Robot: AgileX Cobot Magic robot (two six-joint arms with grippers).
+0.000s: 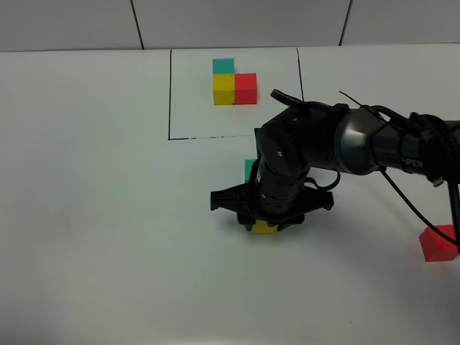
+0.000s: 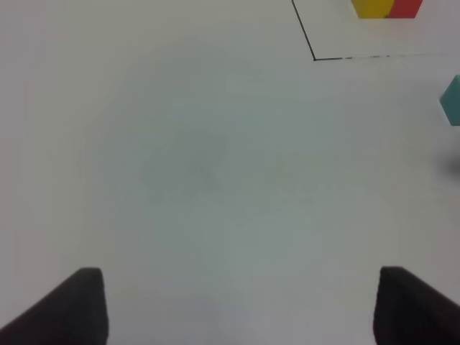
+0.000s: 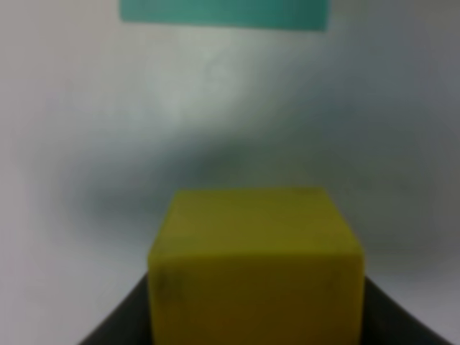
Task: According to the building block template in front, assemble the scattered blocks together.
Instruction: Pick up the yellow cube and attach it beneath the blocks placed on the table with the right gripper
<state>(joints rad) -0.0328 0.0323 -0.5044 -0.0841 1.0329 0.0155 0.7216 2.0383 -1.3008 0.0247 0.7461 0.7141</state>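
The building block template (image 1: 233,80) is a teal, yellow and red trio inside a thin black outline at the table's far middle. My right gripper (image 1: 264,224) reaches across the middle and is shut on the yellow block (image 1: 264,228), which fills the lower middle of the right wrist view (image 3: 255,266). I cannot tell whether that block rests on the table. The teal block (image 1: 249,169) stands just beyond it, half hidden by the arm, and shows in both wrist views (image 3: 223,13) (image 2: 453,100). The red block (image 1: 438,243) lies at the far right. My left gripper (image 2: 241,309) is open over bare table.
The black arm (image 1: 338,140) and its cables stretch from the right edge to the table's middle. The outline's near left corner (image 2: 314,57) and the template's yellow and red cubes (image 2: 384,7) show in the left wrist view.
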